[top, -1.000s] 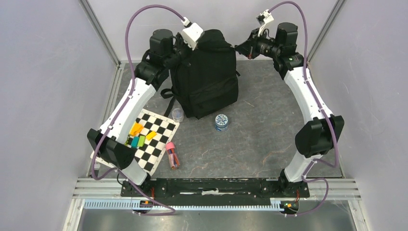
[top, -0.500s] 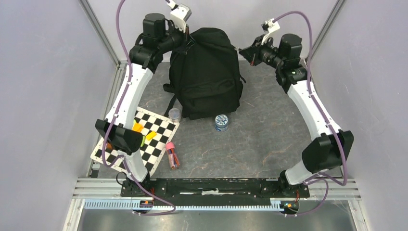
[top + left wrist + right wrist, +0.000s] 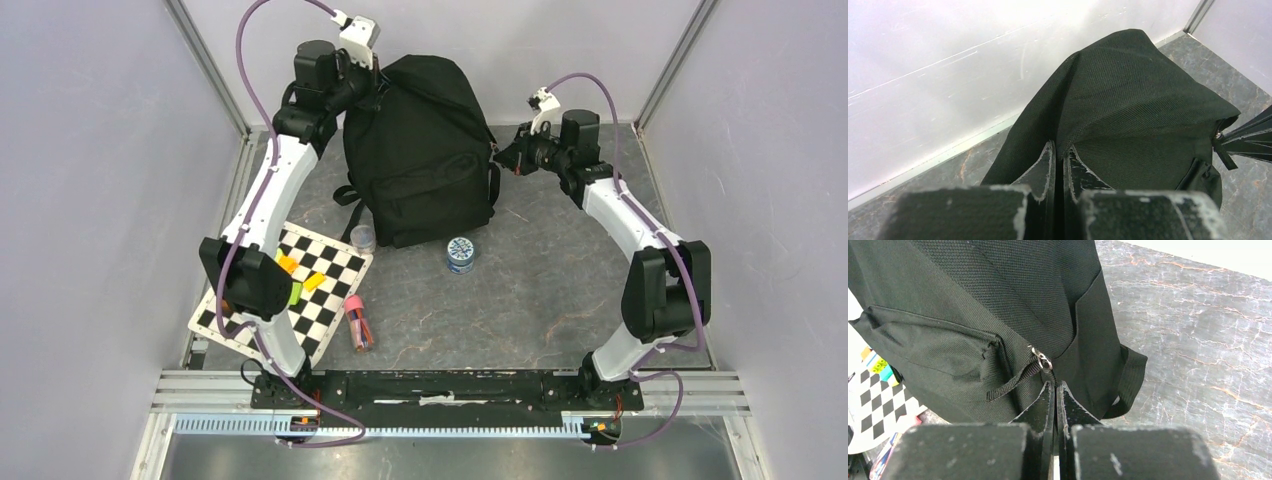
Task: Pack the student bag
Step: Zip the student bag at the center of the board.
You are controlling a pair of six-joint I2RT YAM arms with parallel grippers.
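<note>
White walls close in a grey marbled worktop (image 3: pixel 560 290), and the student bag (image 3: pixel 425 160) stands upright at the back of it, between my two arms. My left hand (image 3: pixel 1060 160) is up at the bag's top left corner, fingers pressed together on a fold of its black fabric. My right hand (image 3: pixel 1055 387) is at the bag's right side, fingers together too, and as far as I can tell they pinch the end of the zip pull (image 3: pixel 1040 360), just below its metal ring.

What worries me is the grip. The pull is thin, so a tug at the wrong angle could slide it out of my fingers. If my left hand lets the fabric slip, the whole bag would follow my right instead of the zip running. The bag is soft and tall; dragged forward, it could topple onto the small jar (image 3: pixel 364 238) and the round blue-and-white tin (image 3: pixel 460 253), which stand just in front of its base.

The bag shows no opening in any view, so I cannot say what it holds. The jar and the tin both have lids on, contents hidden. Nearer my left base lies a chequered board (image 3: pixel 335 300) with a few coloured blocks (image 3: pixel 313 281) on it. A pink-ended item (image 3: pixel 357 320) I cannot make out lies beside it.
</note>
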